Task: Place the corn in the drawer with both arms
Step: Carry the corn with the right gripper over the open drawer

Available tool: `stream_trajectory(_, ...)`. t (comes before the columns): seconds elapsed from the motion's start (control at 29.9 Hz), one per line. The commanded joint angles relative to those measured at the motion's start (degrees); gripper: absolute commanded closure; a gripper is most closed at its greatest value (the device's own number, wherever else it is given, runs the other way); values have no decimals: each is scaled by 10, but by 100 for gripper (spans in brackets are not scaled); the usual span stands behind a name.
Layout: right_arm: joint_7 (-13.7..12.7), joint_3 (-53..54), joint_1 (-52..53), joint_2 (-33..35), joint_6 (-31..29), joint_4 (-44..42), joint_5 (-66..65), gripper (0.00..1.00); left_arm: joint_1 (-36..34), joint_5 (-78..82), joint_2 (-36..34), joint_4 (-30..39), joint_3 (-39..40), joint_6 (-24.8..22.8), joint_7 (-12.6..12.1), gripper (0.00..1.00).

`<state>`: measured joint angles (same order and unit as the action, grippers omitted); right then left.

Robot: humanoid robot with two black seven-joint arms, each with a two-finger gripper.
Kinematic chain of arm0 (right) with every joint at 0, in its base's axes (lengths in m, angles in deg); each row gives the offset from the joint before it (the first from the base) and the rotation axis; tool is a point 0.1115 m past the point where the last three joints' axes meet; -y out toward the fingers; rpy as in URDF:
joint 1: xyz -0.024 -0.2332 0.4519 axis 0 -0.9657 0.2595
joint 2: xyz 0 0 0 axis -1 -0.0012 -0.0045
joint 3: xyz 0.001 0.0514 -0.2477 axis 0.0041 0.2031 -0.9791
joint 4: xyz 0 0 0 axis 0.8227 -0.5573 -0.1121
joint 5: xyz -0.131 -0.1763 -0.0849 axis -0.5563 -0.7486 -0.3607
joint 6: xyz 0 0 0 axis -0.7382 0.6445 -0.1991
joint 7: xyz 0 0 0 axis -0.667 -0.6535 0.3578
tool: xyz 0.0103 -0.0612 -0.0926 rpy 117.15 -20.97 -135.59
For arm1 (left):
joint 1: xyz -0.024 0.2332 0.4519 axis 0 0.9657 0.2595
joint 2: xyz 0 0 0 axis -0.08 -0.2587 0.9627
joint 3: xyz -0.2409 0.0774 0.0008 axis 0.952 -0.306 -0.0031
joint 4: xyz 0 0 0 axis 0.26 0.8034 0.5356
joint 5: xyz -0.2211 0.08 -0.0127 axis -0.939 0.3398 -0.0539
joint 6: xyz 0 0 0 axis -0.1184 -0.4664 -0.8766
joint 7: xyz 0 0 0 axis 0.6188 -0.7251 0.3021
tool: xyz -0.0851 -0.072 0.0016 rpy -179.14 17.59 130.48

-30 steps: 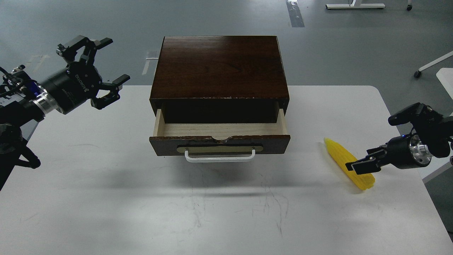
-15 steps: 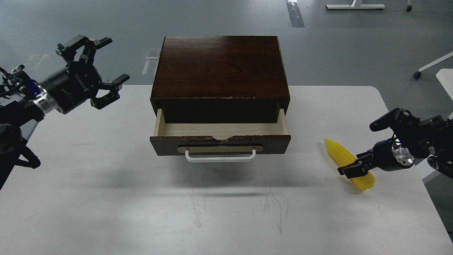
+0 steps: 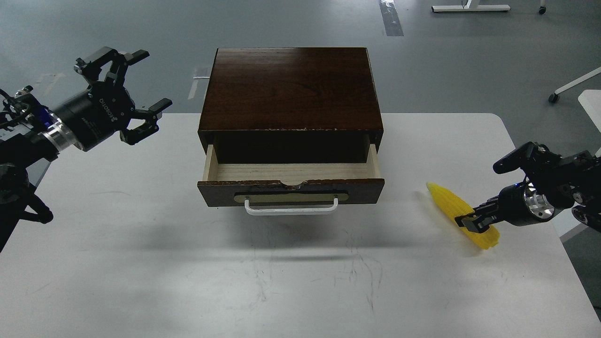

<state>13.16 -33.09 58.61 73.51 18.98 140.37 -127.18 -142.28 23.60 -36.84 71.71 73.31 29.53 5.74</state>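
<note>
Clamping right gripper [image 3: 471, 222] fingers on corn [image 3: 458, 213] lying on table [image 3: 141, 263]; left gripper [image 3: 136, 89] spread wide beside open drawer [image 3: 291, 185].

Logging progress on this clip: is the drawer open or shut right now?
Open. The drawer is pulled out of the box, its pale wood floor showing and nothing visible inside; the corn lies on the table.

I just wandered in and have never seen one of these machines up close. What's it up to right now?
A two-armed robot is working at a white table. Its right end effector is at a yellow toy corn lying on the table, apparently gripping its thick end. In the middle sits a dark wooden box with its drawer pulled open, nothing visible inside. The left end effector hangs open in the air, left of the box, holding nothing. The corn is not in the drawer yet.
</note>
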Motion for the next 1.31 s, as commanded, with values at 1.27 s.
stream_trajectory(1.27,0,-176,415,-410,0,27,8,100,-1,1,-5,0,6,0,0,2)
